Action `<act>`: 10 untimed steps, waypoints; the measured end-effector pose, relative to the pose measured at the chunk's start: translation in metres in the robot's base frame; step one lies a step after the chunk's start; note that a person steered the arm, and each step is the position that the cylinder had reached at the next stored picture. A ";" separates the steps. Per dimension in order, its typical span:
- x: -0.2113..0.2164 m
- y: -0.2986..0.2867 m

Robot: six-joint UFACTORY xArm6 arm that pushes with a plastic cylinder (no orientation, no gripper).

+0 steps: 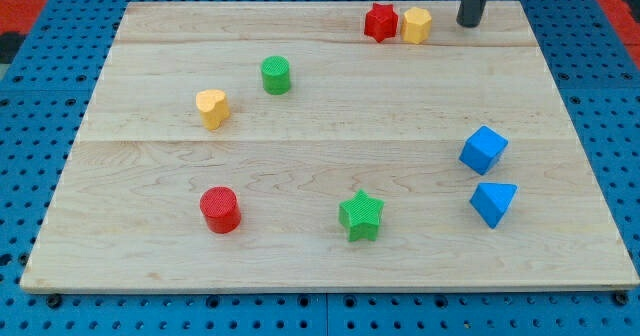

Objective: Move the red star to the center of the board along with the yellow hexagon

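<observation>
The red star (380, 23) sits near the view's top edge of the wooden board (330, 156), right of centre. The yellow hexagon (417, 24) is just to its right, with a narrow gap between them. My tip (468, 23) is on the board just to the right of the yellow hexagon, with a small gap between them. The rod rises out of the view's top.
A green cylinder (276, 75) and a yellow heart (212, 108) lie at the upper left. A red cylinder (220, 210) is at the lower left, a green star (361, 215) at the bottom centre. A blue cube (484, 149) and a blue triangular block (493, 203) are at the right.
</observation>
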State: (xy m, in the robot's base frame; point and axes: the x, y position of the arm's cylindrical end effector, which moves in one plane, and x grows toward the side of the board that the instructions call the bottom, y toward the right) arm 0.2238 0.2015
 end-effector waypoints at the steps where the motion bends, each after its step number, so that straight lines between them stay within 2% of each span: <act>1: 0.033 -0.121; 2: 0.066 -0.159; 3: 0.041 -0.134; 4: -0.020 -0.113; 5: -0.005 -0.168; 6: 0.068 -0.206; 8: 0.020 -0.193; 10: 0.025 -0.196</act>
State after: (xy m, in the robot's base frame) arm 0.2483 0.0057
